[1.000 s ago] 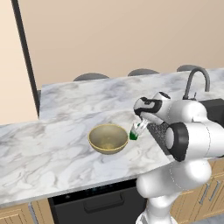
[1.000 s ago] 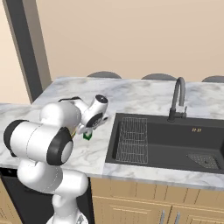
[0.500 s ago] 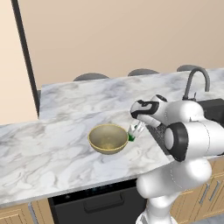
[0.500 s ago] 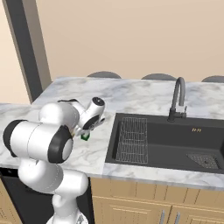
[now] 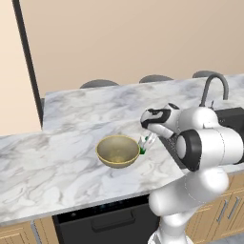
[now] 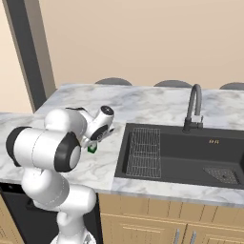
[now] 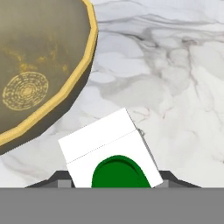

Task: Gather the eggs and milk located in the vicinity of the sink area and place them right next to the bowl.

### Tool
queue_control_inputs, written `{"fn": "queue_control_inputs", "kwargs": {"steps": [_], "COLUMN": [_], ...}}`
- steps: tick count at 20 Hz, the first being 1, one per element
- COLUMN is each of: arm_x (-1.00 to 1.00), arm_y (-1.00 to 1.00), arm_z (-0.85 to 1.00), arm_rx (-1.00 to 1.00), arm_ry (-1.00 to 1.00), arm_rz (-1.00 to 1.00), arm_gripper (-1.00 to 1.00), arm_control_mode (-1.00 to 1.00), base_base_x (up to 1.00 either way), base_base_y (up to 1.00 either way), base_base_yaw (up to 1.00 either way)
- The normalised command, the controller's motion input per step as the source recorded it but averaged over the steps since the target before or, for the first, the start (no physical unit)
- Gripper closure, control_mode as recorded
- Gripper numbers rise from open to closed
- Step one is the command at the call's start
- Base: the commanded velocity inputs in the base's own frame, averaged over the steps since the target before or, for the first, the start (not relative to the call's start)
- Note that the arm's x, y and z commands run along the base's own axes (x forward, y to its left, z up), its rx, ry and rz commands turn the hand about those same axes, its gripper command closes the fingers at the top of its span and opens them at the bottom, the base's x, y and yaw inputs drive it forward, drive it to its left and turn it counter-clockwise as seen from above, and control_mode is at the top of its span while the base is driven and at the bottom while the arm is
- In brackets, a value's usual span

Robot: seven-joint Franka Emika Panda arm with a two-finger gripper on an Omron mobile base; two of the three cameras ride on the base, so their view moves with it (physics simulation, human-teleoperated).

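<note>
The bowl (image 5: 117, 150) sits on the marble counter (image 5: 57, 162); just right of it the milk carton (image 5: 145, 143) (white, green patch) is pinched between the widely parted jaws of the gripper (image 5: 147, 141), tilted over the counter. Since a second ago, carton and gripper have edged closer to the bowl's rim.

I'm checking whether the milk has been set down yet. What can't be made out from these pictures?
- Milk carton base: cut off by the hand view's bottom edge.
- Carton touching the counter: too small to tell in both base views.
- Gap between carton and bowl: too small in the left base view.
</note>
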Motion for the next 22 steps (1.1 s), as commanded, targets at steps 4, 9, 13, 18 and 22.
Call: {"fn": "queue_control_inputs", "kwargs": {"steps": [4, 9, 13, 18, 22], "arm_x": [0.0, 0.0, 0.0, 0.0, 0.0], "arm_y": [0.01, 0.14, 0.08, 0.01, 0.0], "arm_z": [-0.1, -0.11, 0.0, 0.0, 0.01], "arm_rx": [0.0, 0.0, 0.0, 0.0, 0.0], "arm_ry": [0.0, 0.0, 0.0, 0.0, 0.0], "arm_rz": [0.01, 0.0, 0.0, 0.0, 0.0], "arm_gripper": [1.0, -1.0, -1.0, -1.0, -1.0], "arm_control_mode": [-1.0, -1.0, -1.0, -1.0, -1.0], "base_base_x": [0.0, 0.0, 0.0, 0.0, 0.0], "base_base_y": [0.0, 0.0, 0.0, 0.0, 0.0], "base_base_yaw": [0.0, 0.0, 0.0, 0.0, 0.0]}}
